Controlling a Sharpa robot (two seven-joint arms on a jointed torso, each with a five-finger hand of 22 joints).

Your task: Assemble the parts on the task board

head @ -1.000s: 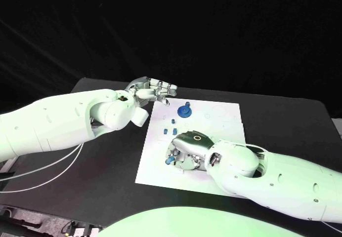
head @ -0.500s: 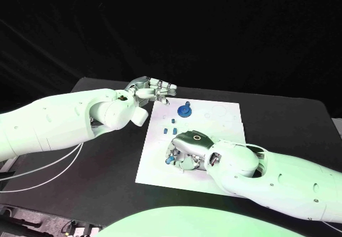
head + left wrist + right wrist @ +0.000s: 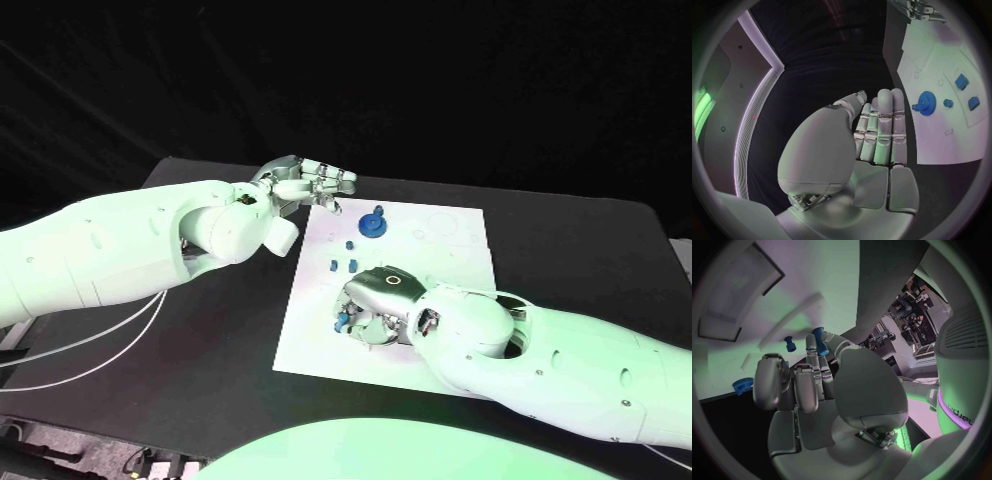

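Gear (image 3: 374,224) seated at 12 o'clock on task board (image 3: 459,262); 3 small parts (image 3: 342,266) loose mid-board. Right hand (image 3: 378,305) pinches a blue peg (image 3: 819,339), unplaced. Left hand (image 3: 306,181) fingers straight, together, empty.

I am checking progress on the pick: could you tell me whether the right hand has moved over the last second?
Yes, slightly: the right hand has crept toward the board's near-left part, judged against the blue gear on the task board.

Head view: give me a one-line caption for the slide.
Right hand holds a blue part over the white board; left hand waits empty.
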